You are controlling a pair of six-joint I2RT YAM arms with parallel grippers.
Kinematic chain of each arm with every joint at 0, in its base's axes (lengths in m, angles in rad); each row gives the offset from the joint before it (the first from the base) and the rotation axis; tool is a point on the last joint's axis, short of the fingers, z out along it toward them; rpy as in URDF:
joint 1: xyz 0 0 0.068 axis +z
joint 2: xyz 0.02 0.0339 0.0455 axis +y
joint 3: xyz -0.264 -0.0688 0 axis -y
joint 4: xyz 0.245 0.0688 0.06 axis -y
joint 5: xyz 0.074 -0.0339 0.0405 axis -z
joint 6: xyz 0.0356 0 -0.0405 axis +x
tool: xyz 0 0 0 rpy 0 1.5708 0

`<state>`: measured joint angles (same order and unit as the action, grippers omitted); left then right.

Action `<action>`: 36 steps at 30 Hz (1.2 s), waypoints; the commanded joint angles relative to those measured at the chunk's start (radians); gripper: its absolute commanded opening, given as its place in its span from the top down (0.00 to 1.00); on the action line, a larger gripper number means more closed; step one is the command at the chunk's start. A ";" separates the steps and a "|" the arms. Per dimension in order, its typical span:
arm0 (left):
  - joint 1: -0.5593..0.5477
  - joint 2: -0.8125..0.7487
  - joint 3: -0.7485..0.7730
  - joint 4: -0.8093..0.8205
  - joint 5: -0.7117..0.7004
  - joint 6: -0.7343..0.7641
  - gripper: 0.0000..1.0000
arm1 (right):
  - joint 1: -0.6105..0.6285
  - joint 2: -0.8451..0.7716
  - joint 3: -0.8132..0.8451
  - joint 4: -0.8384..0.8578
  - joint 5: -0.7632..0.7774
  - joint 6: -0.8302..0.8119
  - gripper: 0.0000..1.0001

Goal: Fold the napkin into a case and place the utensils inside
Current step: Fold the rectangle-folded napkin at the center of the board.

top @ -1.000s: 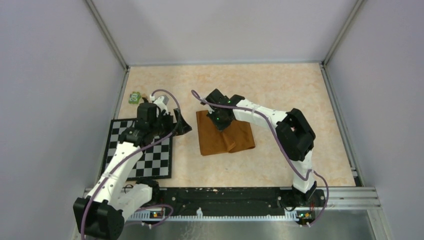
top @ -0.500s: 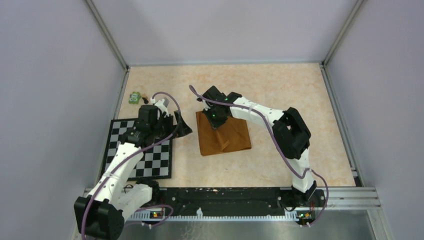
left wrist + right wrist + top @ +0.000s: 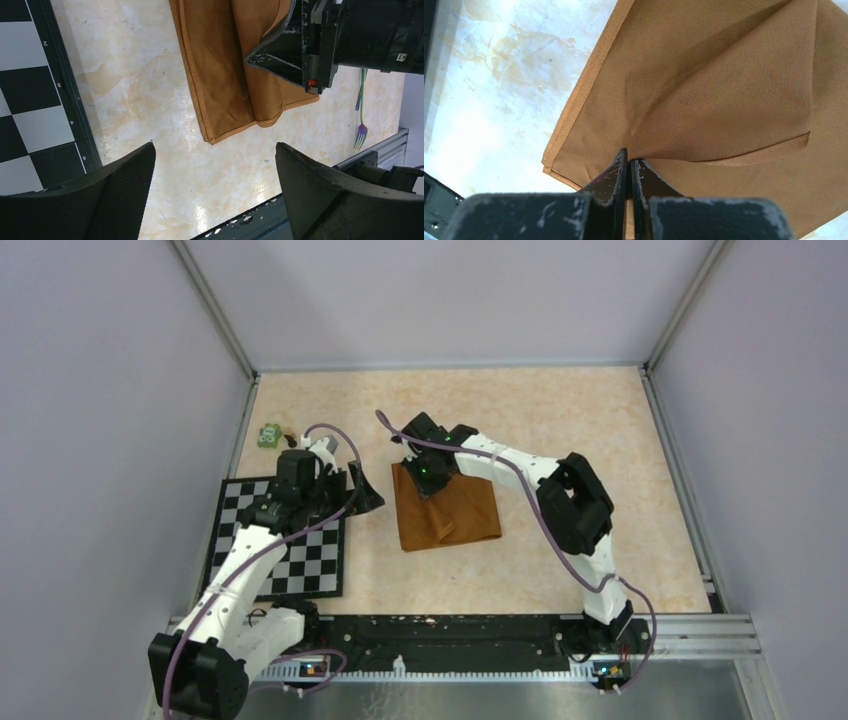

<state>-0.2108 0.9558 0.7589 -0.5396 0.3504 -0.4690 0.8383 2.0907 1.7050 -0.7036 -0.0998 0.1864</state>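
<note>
The pinched layer probably wants carrying low and straight so its edge lands square; the napkin point(image 3: 455, 520) lies folded in the middle of the tabletop point(image 3: 560, 420). The right end effector point(image 3: 629, 161) is pressed together on a fold of that cloth; the left end effector point(image 3: 214, 150) hangs spread wide and empty, just beside the napkin's edge.

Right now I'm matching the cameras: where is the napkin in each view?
Top external: napkin at centre, right of the checkered mat.
Left wrist: napkin at top centre.
Right wrist: napkin fills most of the frame.
Shared landmark: the right gripper, shut on the napkin.
</note>
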 commanded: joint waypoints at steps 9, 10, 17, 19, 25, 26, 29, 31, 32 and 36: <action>0.005 -0.023 -0.008 0.027 0.012 0.000 0.06 | 0.017 0.025 0.060 0.024 -0.017 0.021 1.00; 0.006 -0.024 -0.008 0.027 0.010 0.000 0.06 | 0.018 0.028 0.061 0.023 -0.015 0.022 1.00; 0.005 -0.022 -0.010 0.026 0.009 0.000 0.06 | 0.022 0.044 0.070 0.027 -0.015 0.025 1.00; 0.007 -0.021 -0.010 0.028 0.011 0.000 0.06 | 0.022 0.050 0.078 0.021 -0.018 0.029 1.00; 0.005 -0.006 -0.036 0.051 0.021 -0.010 0.06 | 0.003 0.006 0.083 0.033 -0.200 0.129 0.57; 0.006 -0.001 -0.041 0.056 0.028 -0.013 0.06 | -0.005 -0.026 0.065 0.052 -0.220 0.153 0.40; 0.006 0.019 -0.050 0.068 0.055 -0.014 0.06 | -0.037 -0.131 -0.030 0.110 -0.247 0.209 0.30; 0.005 0.036 -0.051 0.078 0.080 -0.014 0.06 | -0.073 -0.206 -0.138 0.168 -0.279 0.248 0.30; 0.005 0.044 -0.051 0.080 0.092 -0.017 0.06 | -0.099 -0.244 -0.196 0.219 -0.304 0.270 0.29; 0.005 0.066 -0.055 0.099 0.134 -0.036 0.06 | -0.231 -0.336 -0.410 0.428 -0.401 0.339 0.27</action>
<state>-0.2100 1.0084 0.7113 -0.5087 0.4191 -0.4854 0.7265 1.8626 1.4246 -0.5022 -0.3897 0.4301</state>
